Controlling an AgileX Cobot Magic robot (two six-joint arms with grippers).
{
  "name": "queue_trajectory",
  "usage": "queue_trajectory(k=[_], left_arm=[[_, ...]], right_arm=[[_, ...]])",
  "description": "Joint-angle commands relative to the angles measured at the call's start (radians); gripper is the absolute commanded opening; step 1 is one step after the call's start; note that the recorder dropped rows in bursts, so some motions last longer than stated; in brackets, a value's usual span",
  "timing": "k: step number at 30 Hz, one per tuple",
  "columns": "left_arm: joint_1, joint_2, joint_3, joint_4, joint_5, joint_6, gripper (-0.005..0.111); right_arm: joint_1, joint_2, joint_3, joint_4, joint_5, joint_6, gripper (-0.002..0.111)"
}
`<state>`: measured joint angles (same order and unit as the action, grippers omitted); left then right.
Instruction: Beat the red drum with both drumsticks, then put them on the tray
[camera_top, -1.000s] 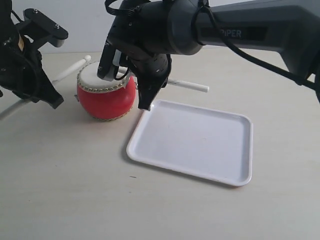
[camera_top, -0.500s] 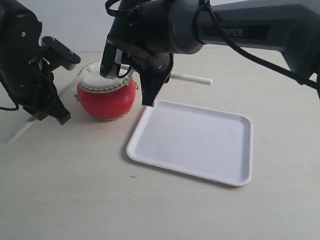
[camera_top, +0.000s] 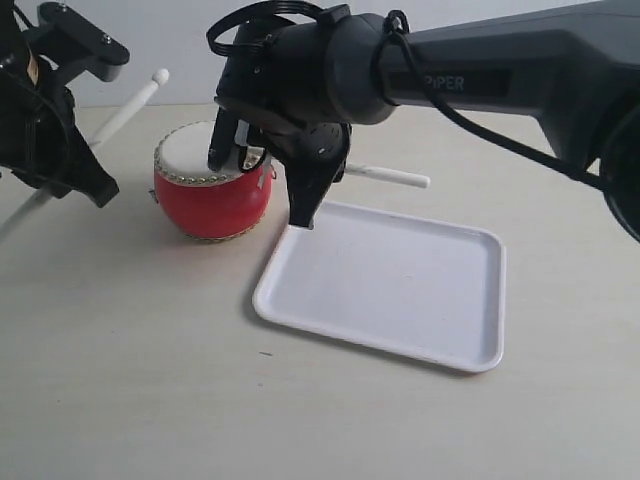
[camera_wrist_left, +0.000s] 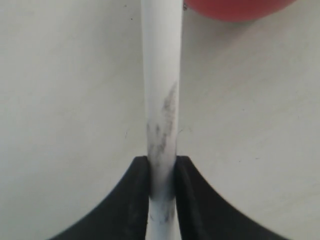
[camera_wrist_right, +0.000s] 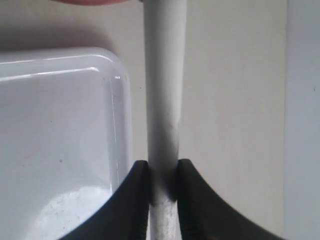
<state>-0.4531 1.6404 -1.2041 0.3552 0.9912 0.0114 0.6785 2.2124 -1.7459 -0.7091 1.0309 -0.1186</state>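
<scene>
The red drum with its cream skin stands left of the white tray. My left gripper is shut on one drumstick, whose tip is raised above and left of the drum. The left wrist view shows the same grip on that stick, with the drum's red side beyond. My right gripper hangs over the drum's right edge, shut on the other drumstick; its drum end is hidden behind the fingers. In the right wrist view the gripper clamps the stick beside the tray's corner.
The beige table carries only the drum and the tray. The right arm's thick black body spans the upper right. The left arm stands at the far left edge.
The left drumstick swung down against the drum half a second ago and has now risen, tip high. The right arm shifted slightly right; its stick stays nearly level.
</scene>
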Motion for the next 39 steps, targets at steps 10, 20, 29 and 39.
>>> queue_trajectory(k=[10,20,29,39], left_arm=[[0.004,0.187,0.017,-0.010,0.010,-0.003,0.000],[0.004,0.136,-0.034,0.053,0.082,-0.021,0.000],[0.004,0.088,-0.034,0.053,0.072,-0.023,0.000],[0.004,0.246,-0.043,0.062,0.049,-0.037,0.000]], right_arm=[[-0.004,-0.106,-0.006,0.014,-0.039,0.044,0.000],[-0.004,-0.067,-0.006,0.128,-0.109,0.026,0.000],[-0.004,0.010,-0.006,0.025,0.021,0.026,0.000],[-0.004,-0.103,-0.006,0.036,-0.017,0.043,0.000]])
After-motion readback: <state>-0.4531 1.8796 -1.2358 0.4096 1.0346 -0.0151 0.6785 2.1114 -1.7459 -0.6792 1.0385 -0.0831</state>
